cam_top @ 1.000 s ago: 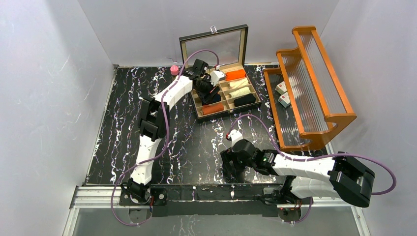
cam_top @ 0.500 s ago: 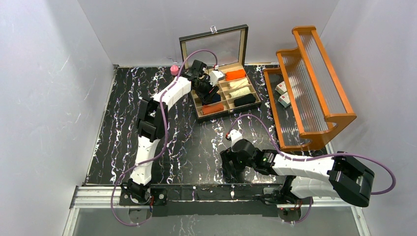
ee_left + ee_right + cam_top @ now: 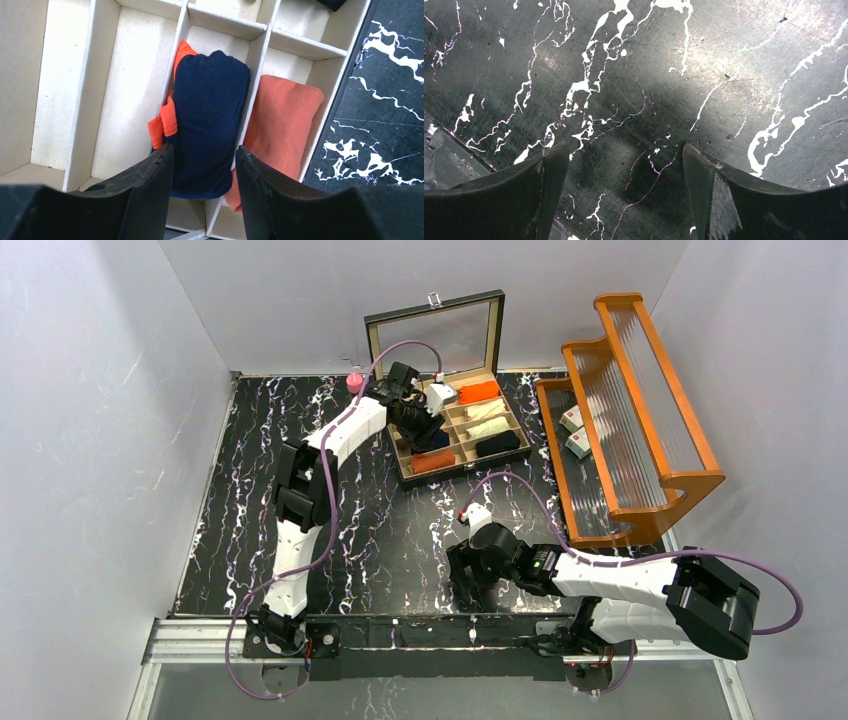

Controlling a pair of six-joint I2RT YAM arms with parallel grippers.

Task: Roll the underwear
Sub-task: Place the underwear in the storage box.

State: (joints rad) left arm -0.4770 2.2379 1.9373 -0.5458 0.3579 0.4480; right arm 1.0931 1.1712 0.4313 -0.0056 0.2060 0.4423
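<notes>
Over in the divided box [image 3: 334,95] at the far side of the table [image 3: 724,60], got the left gripper [image 3: 205,155] straddling the near end of the navy underwear [image 3: 210,110]. Narrowed its jaws a fair bit over the last second and shuffled a hair further over the box, going by the top view. Can't tell if actually pinching the cloth or just brushing both sides, though. Reads to me like tucking or tidying a bundle that's already rolled, so probably near the end of the job rather than the start. Lying lengthwise in its own slot already, snug between the dividers [image 3: 92,85], with the rust-orange underwear [image 3: 282,120] rolled up in the next slot, against the box's outer wall. Meanwhile got the right gripper [image 3: 624,170] parked low over bare table near the arm bases, spread wide with nothing in between, same as a second ago. Material-wise: soft matte knit on both, the navy a plump sausage shape with a rounded far end and a flap of bright orange trim [image 3: 162,125] poking out on one side, the rust flatter and more pillow-like. Pale, flat, hard-edged dividers, and a glossy black marble-look table with white veins
</notes>
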